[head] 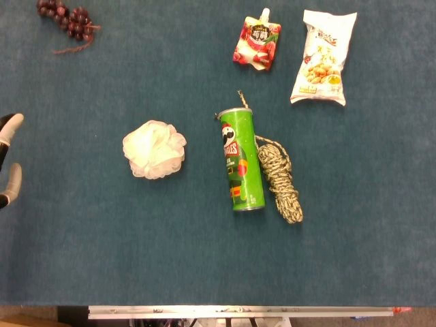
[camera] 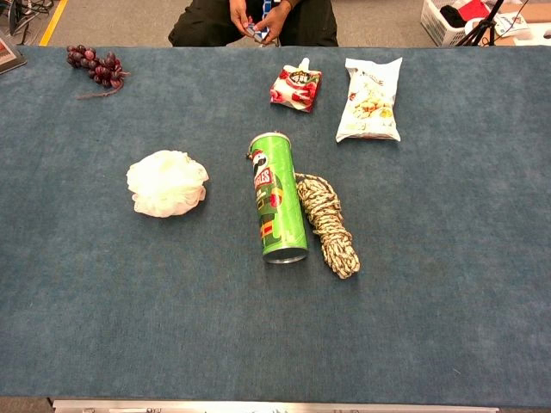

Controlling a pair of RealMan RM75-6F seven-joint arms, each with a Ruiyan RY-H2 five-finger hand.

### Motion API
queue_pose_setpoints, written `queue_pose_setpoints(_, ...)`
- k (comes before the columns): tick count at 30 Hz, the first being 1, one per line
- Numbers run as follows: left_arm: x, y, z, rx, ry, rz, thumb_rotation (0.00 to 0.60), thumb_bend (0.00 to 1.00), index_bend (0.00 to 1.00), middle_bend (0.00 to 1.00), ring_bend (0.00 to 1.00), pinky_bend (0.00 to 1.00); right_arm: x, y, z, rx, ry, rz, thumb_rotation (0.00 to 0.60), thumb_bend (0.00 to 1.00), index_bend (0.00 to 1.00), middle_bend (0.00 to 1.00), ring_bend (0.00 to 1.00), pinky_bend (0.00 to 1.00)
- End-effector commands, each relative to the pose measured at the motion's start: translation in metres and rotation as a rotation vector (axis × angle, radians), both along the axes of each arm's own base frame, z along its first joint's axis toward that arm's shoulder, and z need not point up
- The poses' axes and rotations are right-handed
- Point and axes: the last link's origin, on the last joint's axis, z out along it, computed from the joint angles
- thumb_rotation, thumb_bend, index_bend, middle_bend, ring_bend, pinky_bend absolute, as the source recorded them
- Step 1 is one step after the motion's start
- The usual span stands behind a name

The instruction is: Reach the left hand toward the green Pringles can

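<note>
The green Pringles can (head: 241, 161) lies on its side in the middle of the blue table, its length running near to far; the chest view shows the can (camera: 276, 196) too. At the far left edge of the head view only the fingertips of my left hand (head: 8, 158) show, spread apart and holding nothing, well left of the can with the white pouf between them. The chest view does not show this hand. My right hand is out of both views.
A white bath pouf (head: 154, 149) lies left of the can. A coiled rope (head: 280, 176) touches the can's right side. A red drink pouch (head: 257, 42), a nut bag (head: 323, 58) and purple grapes (head: 67, 19) lie farther back. A person sits behind the table (camera: 258, 19).
</note>
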Motion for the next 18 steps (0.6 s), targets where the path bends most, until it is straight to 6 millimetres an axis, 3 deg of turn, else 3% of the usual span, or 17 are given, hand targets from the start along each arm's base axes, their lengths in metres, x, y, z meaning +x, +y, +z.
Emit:
queue_pose_setpoints(1,0.000,0.000,0.000,-0.002,0.001,-0.002,0.600,0.55,0.08,0.16,0.26,0.35,0.000,0.000,0.000,0.002,0.001,0.000,0.600,0.90,0.30,0.35,0.32,0.63)
queue_pose_setpoints(8,0.003,0.002,-0.003,-0.022,-0.022,-0.024,0.600,0.55,0.08,0.16,0.26,0.35,0.001,0.001,0.002,-0.004,0.000,0.007,0.600,0.90,0.30,0.35,0.32,0.63)
queue_pose_setpoints(12,0.010,0.005,-0.010,-0.104,-0.138,-0.042,0.600,0.55,0.08,0.11,0.32,0.36,0.001,0.001,0.002,-0.006,-0.003,0.009,0.600,0.90,0.30,0.35,0.32,0.63)
queue_pose_setpoints(18,0.027,0.009,-0.028,-0.315,-0.331,-0.087,0.600,0.55,0.04,0.06,0.42,0.54,0.001,0.003,0.003,-0.009,-0.007,0.008,0.600,0.90,0.30,0.35,0.32,0.63)
